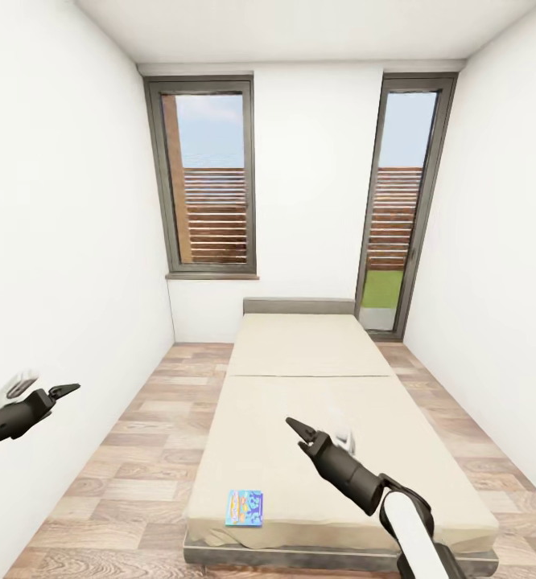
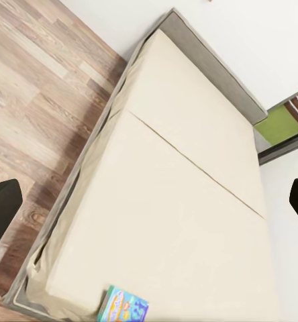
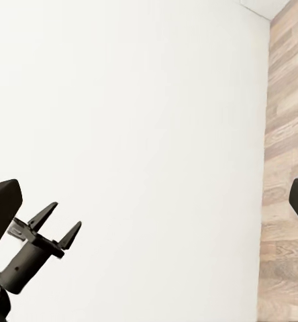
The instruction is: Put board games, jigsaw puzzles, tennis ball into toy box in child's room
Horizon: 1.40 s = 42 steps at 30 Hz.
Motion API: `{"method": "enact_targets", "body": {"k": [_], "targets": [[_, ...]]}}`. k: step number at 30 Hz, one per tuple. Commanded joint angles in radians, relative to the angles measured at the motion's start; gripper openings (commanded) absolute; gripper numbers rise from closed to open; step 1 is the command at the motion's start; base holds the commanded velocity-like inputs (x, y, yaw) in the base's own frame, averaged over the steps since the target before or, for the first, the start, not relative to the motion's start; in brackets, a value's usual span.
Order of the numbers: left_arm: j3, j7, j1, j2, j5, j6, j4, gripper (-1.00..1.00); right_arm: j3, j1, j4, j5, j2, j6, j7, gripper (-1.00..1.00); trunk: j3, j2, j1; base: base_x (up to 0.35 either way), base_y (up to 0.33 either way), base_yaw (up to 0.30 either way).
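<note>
Two tall windows (image 1: 212, 173) with brown slats (image 1: 216, 213) stand in the white wall (image 1: 316, 177); wood floor (image 1: 139, 450) below.

Beds: one (image 1: 300, 386)
Board games: one (image 1: 245, 508), lying on the bed
Windows: two, a shorter one (image 1: 206, 178) and a taller one (image 1: 402, 201)
Hands: two, left (image 1: 65, 391) and right (image 1: 294, 426)
</note>
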Motion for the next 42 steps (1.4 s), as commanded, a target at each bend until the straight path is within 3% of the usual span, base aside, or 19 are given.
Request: {"method": "enact_targets", "body": {"k": [1,10,42], "targets": [[0.002,-0.004,0.002,0.001,0.003,0.008,0.000,1.00,-0.010,0.006,0.000,-0.001,0.000,0.005,0.002,1.00,0.000,-0.001,0.000,0.000,0.000,0.000],[0.002,-0.029,0.045,0.004,0.005,0.006,-0.012,1.00,-0.046,0.026,-0.001,-0.001,0.001,0.009,0.001,1.00,0.000,-0.001,0.000,0.000,0.000,0.000],[0.002,-0.061,0.057,0.003,0.007,0.005,-0.031,1.00,-0.051,0.028,0.004,0.001,0.000,0.009,0.001,1.00,-0.044,-0.001,0.000,0.000,0.000,0.000]]}}
